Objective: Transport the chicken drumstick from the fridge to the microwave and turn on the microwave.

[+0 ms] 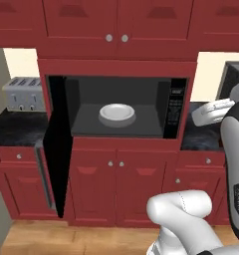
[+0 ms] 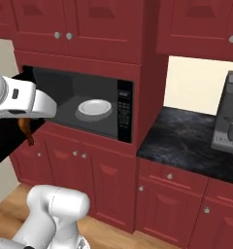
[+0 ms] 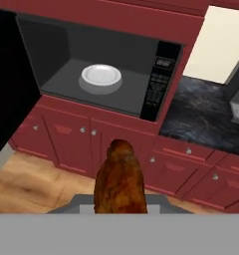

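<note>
- Left base view: the microwave [image 1: 116,107] stands with its door [image 1: 58,149] swung wide, and a white plate [image 1: 117,113] lies inside on its floor.
- Right base view: the chicken drumstick [image 2: 27,129] hangs under the arm, still well apart from the cavity.
- Hand view: the gripper [image 3: 120,199] is clamped on the drumstick (fingertips hidden behind it). I judge it light, stiff, a little greasy; gripping the thick middle seems safest.

The small brown elongated chicken drumstick [image 3: 119,179] hangs in the air in front of the wide black built-in microwave [image 1: 119,107], whose dark door [image 1: 57,149] stands swung open to the left.
</note>
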Robot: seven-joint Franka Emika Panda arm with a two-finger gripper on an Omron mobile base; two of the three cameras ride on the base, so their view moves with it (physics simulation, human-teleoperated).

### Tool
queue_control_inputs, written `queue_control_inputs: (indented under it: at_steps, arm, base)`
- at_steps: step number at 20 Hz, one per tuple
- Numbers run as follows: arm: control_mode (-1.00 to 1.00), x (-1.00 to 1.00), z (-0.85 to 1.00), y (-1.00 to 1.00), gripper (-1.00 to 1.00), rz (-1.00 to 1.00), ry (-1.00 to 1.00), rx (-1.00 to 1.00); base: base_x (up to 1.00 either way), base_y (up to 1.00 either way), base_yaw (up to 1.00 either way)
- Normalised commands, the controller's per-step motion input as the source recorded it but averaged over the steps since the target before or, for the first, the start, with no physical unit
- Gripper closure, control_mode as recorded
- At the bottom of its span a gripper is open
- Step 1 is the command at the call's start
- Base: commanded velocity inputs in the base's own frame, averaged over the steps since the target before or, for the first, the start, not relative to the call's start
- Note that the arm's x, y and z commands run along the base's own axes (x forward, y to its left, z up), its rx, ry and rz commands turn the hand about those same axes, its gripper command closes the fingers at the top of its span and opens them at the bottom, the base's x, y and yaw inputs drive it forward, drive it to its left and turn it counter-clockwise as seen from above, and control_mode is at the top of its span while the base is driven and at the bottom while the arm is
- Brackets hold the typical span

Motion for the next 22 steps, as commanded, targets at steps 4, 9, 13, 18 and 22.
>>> queue_control_inputs:
  at_steps: [4,9,13,18,22]
  arm:
    - [1.00,0.00,0.00,0.00,1.00,0.00,0.00,0.00]
    - [1.00,0.00,0.00,0.00,1.00,0.00,0.00,0.00]
    - [1.00,0.00,0.00,0.00,1.00,0.00,0.00,0.00]
    - [1.00,0.00,0.00,0.00,1.00,0.00,0.00,0.00]
    - [1.00,0.00,0.00,0.00,1.00,0.00,0.00,0.00]
  base:
    - [0.00,0.51,-0.30]
    - [-0.03,0.47,-0.28]
    - [-0.12,0.49,-0.25]
    - [-0.28,0.36,-0.22]
    - [-0.54,0.21,-0.14]
